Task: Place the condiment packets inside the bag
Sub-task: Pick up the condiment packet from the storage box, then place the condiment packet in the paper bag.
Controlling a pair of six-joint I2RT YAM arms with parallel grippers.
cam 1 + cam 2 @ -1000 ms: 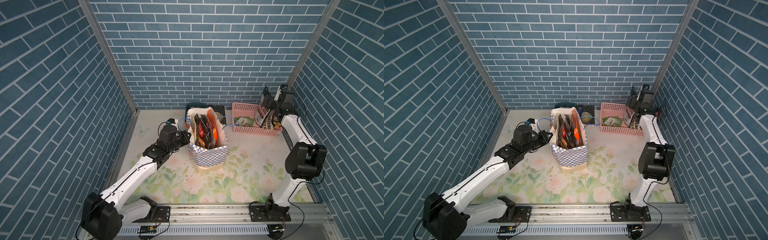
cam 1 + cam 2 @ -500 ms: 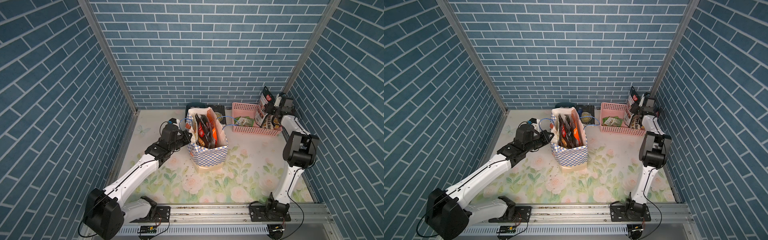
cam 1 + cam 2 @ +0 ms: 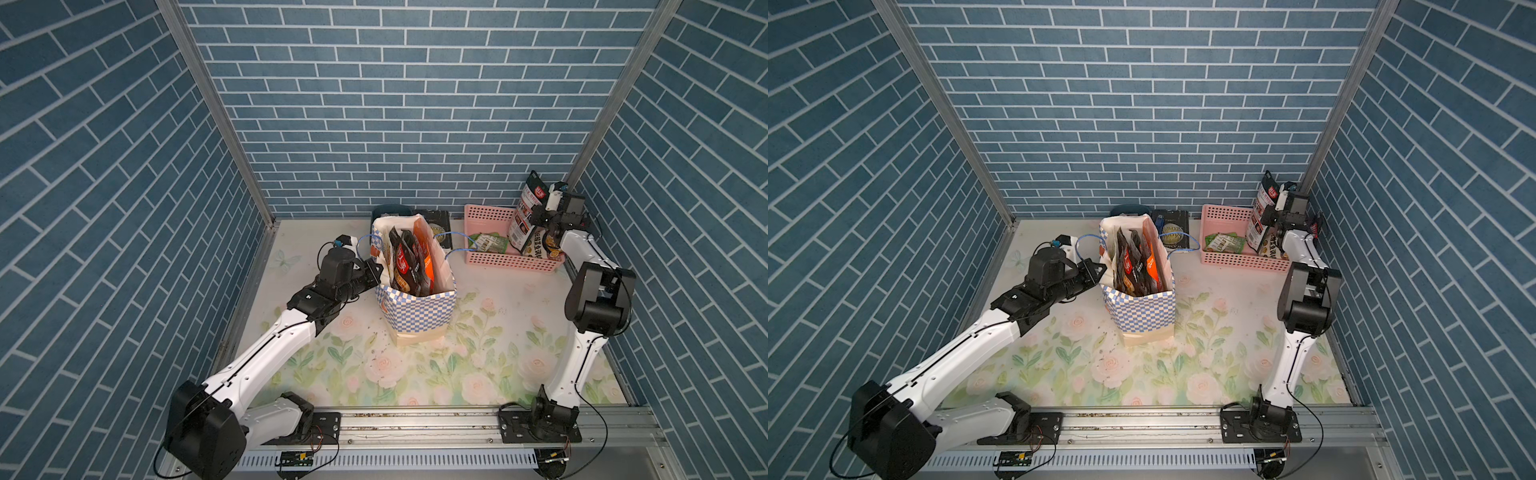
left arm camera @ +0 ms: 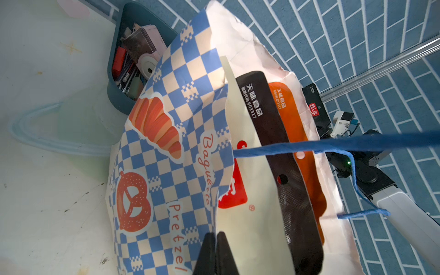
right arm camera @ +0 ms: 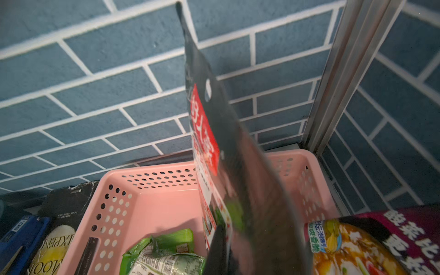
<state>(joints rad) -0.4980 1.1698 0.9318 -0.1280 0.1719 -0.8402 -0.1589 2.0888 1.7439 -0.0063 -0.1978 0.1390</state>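
Jaws pressed onto it, the right gripper [image 5: 225,250] pinches a black-topped packet [image 5: 214,142] with a red logo, which stands upright at the 3 o'clock end of the pink basket [image 3: 511,262]; whether its lower edge clears the basket cannot be told. 2 more packets lie in that basket: a green packet [image 3: 490,242] in its left half and a dark purple packet [image 5: 381,238] just beside the held one. At 9 o'clock of the bag [image 3: 419,307], the left gripper [image 4: 215,252] is closed on the paper rim of the bag's near wall, the checkered outside against 1 finger and the white inside against the other. The bag stands upright at the centre of the floral table [image 3: 478,353], with the basket at its 2 o'clock. Inside it, on edge and side by side, are 3 packets: a cream-white packet [image 4: 250,190], a black packet [image 4: 281,154] and an orange packet [image 4: 285,102]. A dark teal bin [image 4: 114,95] sits at the bag's 11 o'clock, touching it, and a black book [image 3: 436,220] lies at 12 o'clock.
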